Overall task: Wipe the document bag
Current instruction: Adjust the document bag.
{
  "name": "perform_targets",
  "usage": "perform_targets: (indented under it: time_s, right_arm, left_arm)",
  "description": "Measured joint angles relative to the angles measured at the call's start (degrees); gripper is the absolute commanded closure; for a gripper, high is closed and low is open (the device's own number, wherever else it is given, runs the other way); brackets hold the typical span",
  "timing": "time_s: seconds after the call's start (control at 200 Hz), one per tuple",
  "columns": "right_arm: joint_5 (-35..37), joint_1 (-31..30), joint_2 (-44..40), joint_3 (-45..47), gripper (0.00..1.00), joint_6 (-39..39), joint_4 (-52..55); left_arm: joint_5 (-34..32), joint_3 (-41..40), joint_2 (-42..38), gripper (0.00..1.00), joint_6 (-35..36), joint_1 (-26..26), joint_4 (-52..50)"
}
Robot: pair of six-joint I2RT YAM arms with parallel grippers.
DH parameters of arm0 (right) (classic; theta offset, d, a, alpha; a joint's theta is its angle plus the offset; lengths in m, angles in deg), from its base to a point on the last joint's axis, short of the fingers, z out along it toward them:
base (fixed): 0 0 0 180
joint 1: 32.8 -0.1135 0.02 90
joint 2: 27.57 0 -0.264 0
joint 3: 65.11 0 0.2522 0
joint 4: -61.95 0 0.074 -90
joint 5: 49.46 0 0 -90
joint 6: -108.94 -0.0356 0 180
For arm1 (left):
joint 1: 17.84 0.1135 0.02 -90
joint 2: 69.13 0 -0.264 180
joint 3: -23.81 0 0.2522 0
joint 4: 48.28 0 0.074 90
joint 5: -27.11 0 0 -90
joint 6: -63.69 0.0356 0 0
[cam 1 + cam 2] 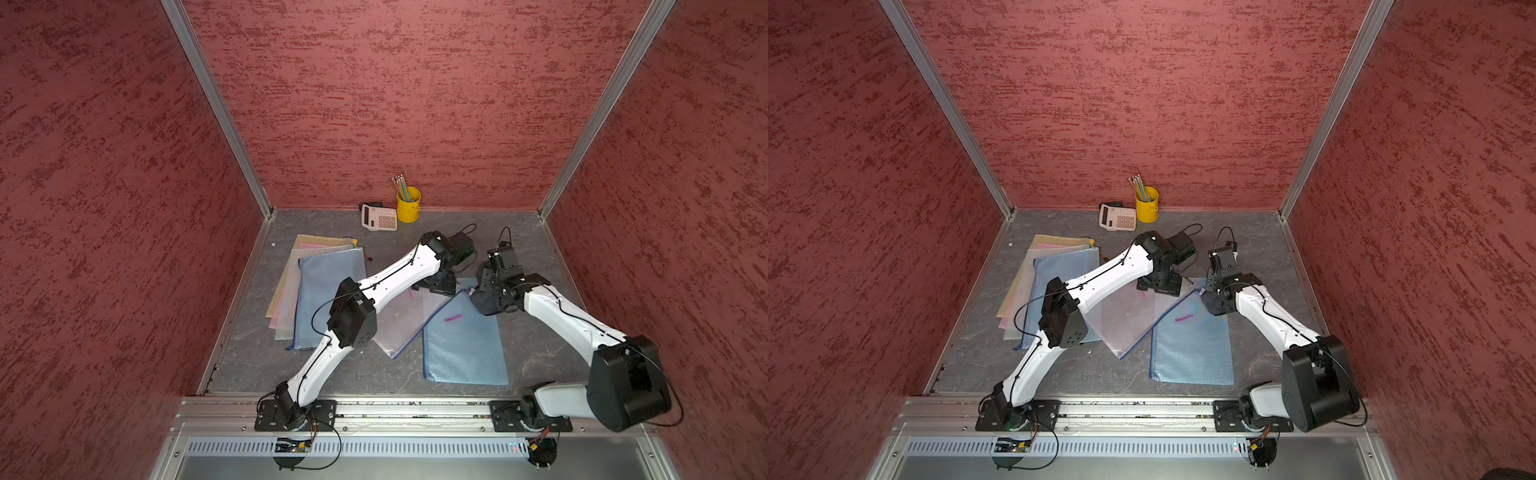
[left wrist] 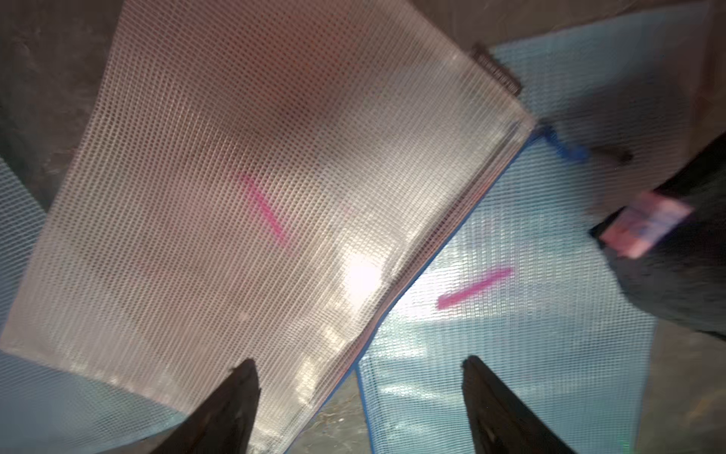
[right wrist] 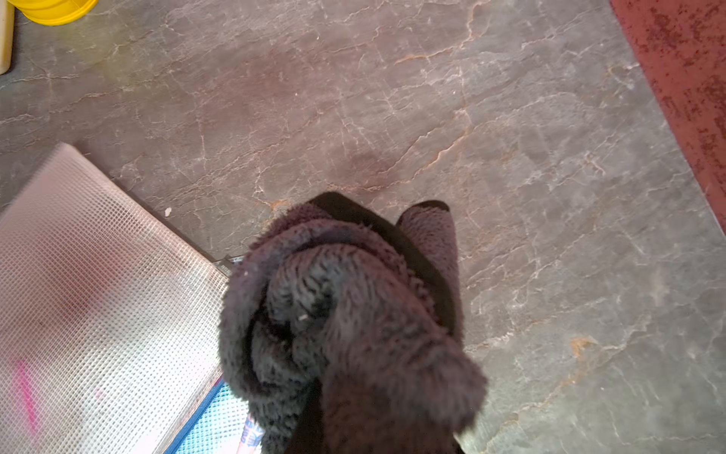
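A clear mesh document bag (image 1: 399,320) (image 1: 1125,320) (image 2: 235,177) lies slanted mid-table, with a pink mark (image 2: 267,212) on it. Its edge overlaps a blue document bag (image 1: 465,345) (image 1: 1192,349) (image 2: 510,334) that carries its own pink mark (image 1: 453,318) (image 2: 475,287). My left gripper (image 1: 436,286) (image 2: 359,363) hovers over the clear bag's far corner, open, with nothing between its fingers. At the blue bag's far corner, my right gripper (image 1: 492,291) is shut on a dark fluffy cloth (image 1: 486,301) (image 3: 345,314), which hides its fingers in the right wrist view.
A fanned stack of coloured document bags (image 1: 316,291) lies at the left. A calculator (image 1: 379,217) and a yellow cup of pencils (image 1: 408,203) stand by the back wall. Red walls close in three sides.
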Motion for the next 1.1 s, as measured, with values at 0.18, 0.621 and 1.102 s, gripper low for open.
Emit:
perform_targets:
  time_s: [0.18,0.621,1.102]
  right_arm:
    - [-0.57,-1.53,0.13,-3.19,1.0,0.68,2.8]
    - [-2.95,-14.93,14.75,-9.25,0.97,-6.25,2.71]
    - [-3.91,-15.67,26.47,-13.16,0.98,-9.55,1.07]
  left_arm:
    - [9.57,-19.8,-14.86,0.04,5.97,11.93,16.17]
    - [17.68,-28.61,-4.9,0.0,21.59,26.25,27.78]
    - [25.42,-30.42,-3.45,0.14,27.47,26.36,28.92]
